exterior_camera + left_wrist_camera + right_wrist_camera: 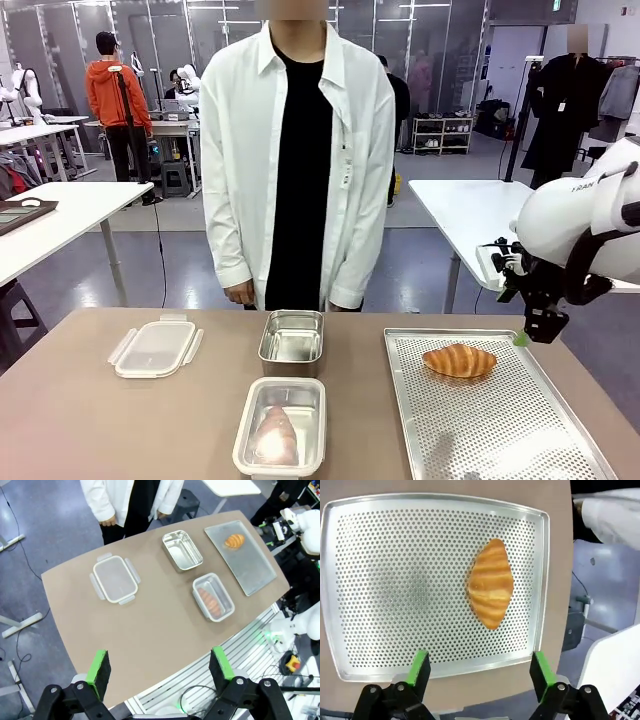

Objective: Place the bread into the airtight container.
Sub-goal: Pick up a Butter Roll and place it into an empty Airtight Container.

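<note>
Beyond spread right fingers [420,666], bread [491,584] on holey tray [395,580]. Beyond spread left fingers [100,667], brown bench [150,640]; orange lump [210,602] in metal container [222,591], hard to make out. Grey floor [50,530] around.

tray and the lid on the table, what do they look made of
Tray: probably aluminium or steel, matt grey sheen, rows of punched holes. Lid: seems clear plastic with a whitish rim and clip flaps; the brown table shows through it.

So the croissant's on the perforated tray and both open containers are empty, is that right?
Not quite. The croissant is on the perforated tray, but only the farther container is empty; the nearer container holds a piece of bread, as the front view shows.
</note>
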